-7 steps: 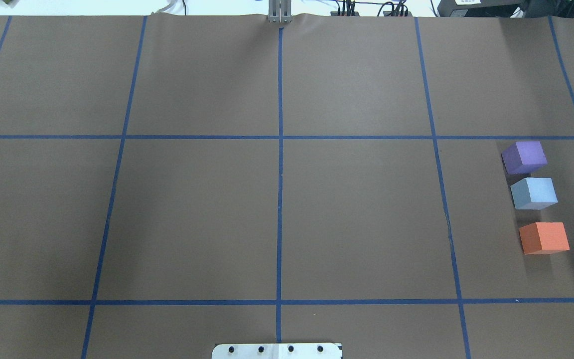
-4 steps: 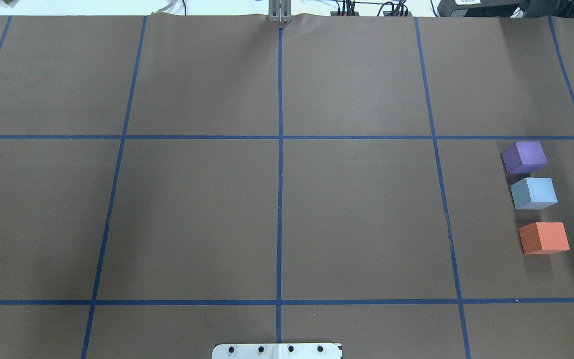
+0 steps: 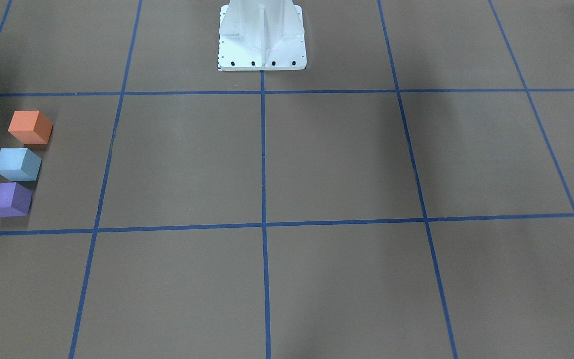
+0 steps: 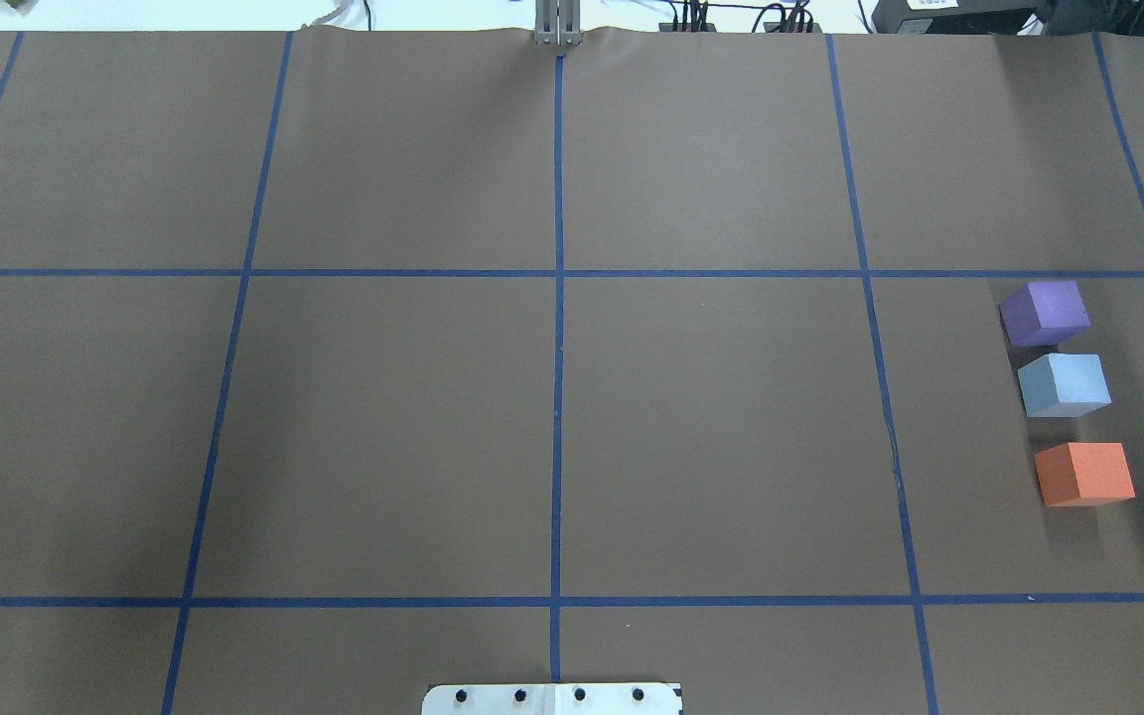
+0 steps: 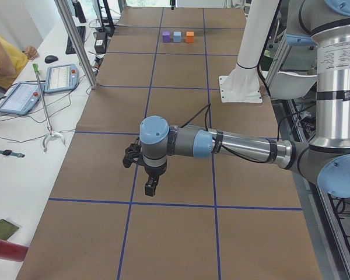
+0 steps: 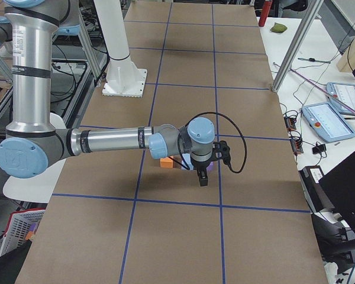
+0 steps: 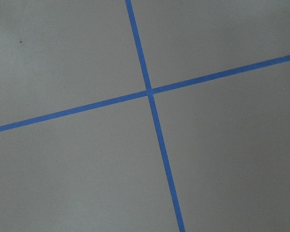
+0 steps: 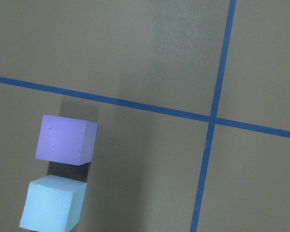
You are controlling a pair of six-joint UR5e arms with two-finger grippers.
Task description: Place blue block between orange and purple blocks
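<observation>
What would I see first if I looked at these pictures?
Three bright blocks in a row on the robot's right side of the table: purple block, blue block in the middle, orange block. Next, the right gripper hanging over them in the right side view, and the blue tape lines crossing the brown tabletop.

Your brown table (image 4: 711, 417), gridded with blue tape (image 4: 558, 397), carries a row near one end: purple block (image 4: 1046, 312), blue block (image 4: 1065, 384), orange block (image 4: 1084, 474). It also carries the white base plate (image 4: 552, 699).
</observation>
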